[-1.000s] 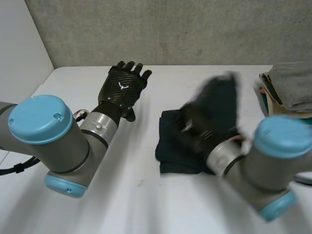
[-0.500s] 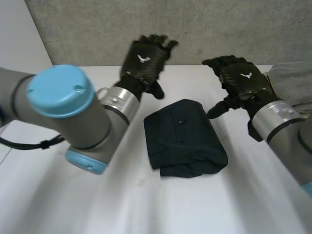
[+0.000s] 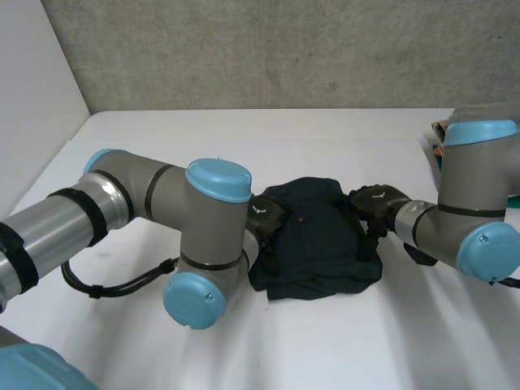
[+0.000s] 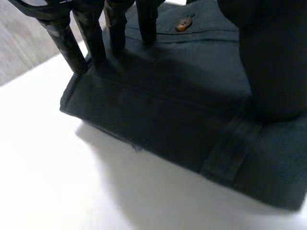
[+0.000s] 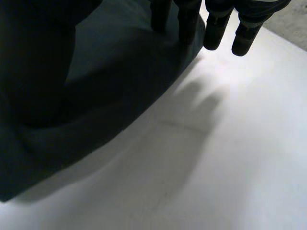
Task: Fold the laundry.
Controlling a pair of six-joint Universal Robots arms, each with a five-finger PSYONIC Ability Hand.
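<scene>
- The folded dark garment (image 3: 318, 240) lies in the middle of the table (image 3: 146, 146), bracketed by both hands, probably to square it.
- My left hand (image 3: 266, 221) presses straight fingers (image 4: 67, 45) onto its left edge.
- My right hand (image 3: 374, 201) has straight fingers that seem to rest on the right edge.

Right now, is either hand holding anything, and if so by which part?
Nothing is held. The left hand and right hand lie with straight fingers on opposite side edges of the folded dark garment, without gripping it.
</scene>
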